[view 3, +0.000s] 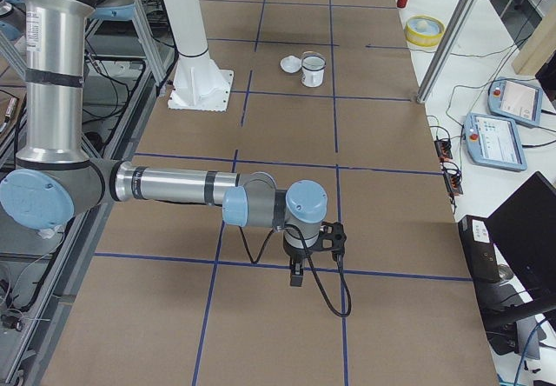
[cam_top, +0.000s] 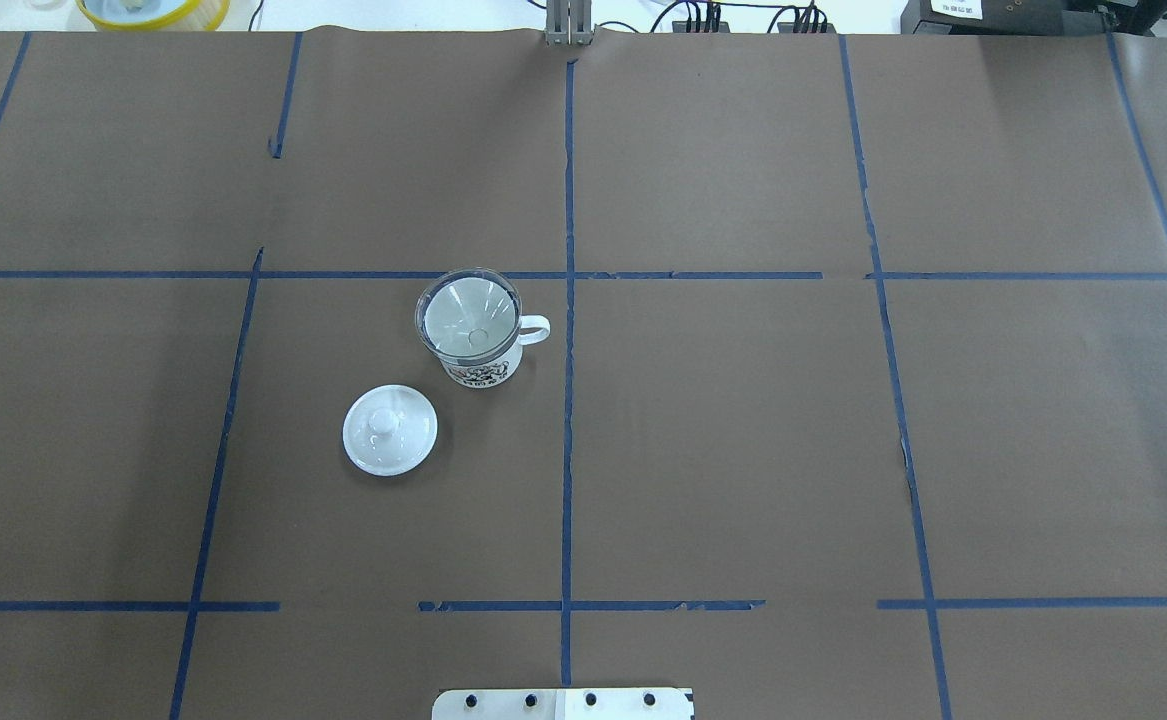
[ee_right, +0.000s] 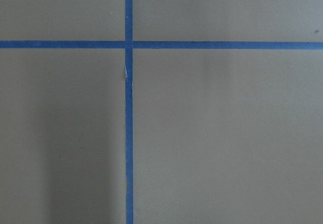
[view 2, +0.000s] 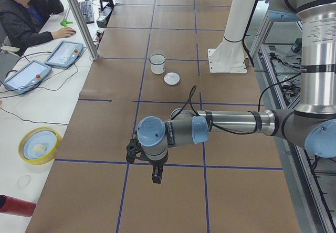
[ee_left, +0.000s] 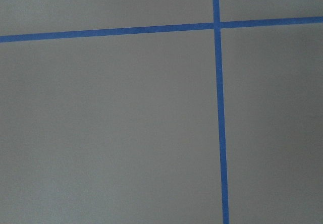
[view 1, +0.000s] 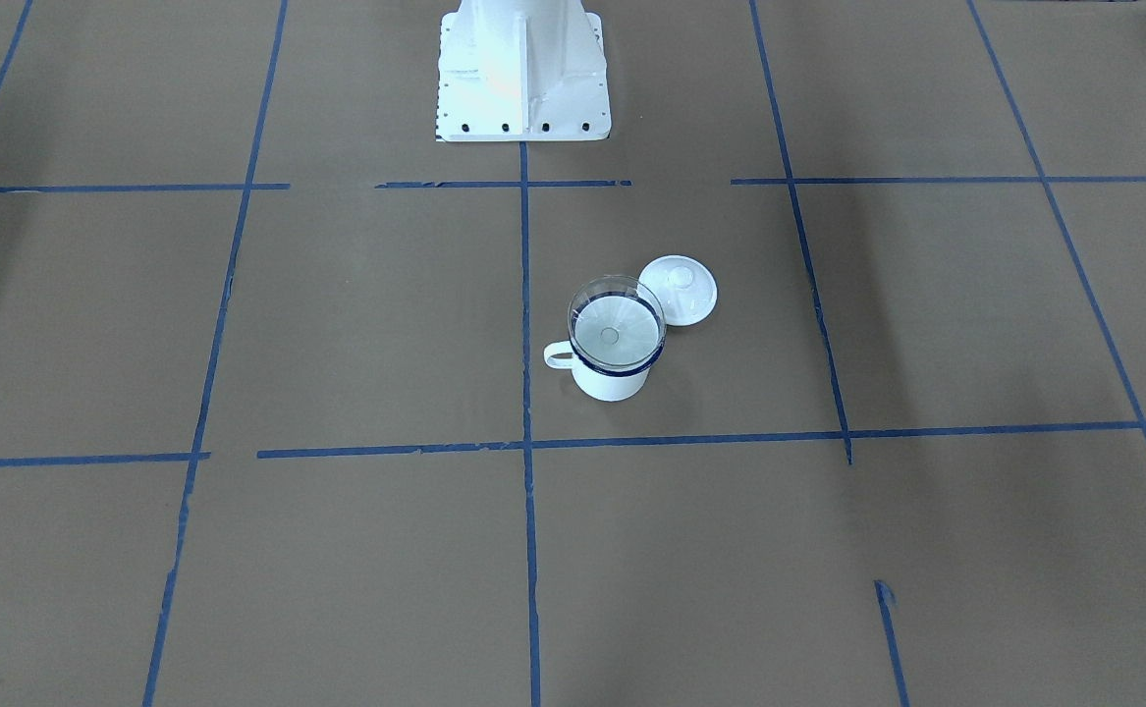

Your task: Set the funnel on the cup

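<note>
- The left end effector [view 2: 156, 178] hangs over the bench [view 1: 337, 324] at the end of its low, outstretched arm, pointing down. It shows only in a side view, so I cannot tell whether its fingers are apart or together.
- Beneath it, its wrist camera shows only brown paper and crossing blue tape lines [ee_left: 218, 24].
- The right end effector [view 3: 297, 278] hangs the same way at the opposite end of the bench. Its finger state cannot be told either.
- Well away from both, about midway between them, stands the cup [view 1: 612, 381], upright. Its handle points toward the right end effector's side.
- The funnel [view 1: 616, 326] sits in the cup's mouth, its wide rim standing above the blue rim and its spout down inside.
- A white knobbed lid [cam_top: 390, 430] lies flat just beside the cup, on the left end effector's side, apart from it.
</note>
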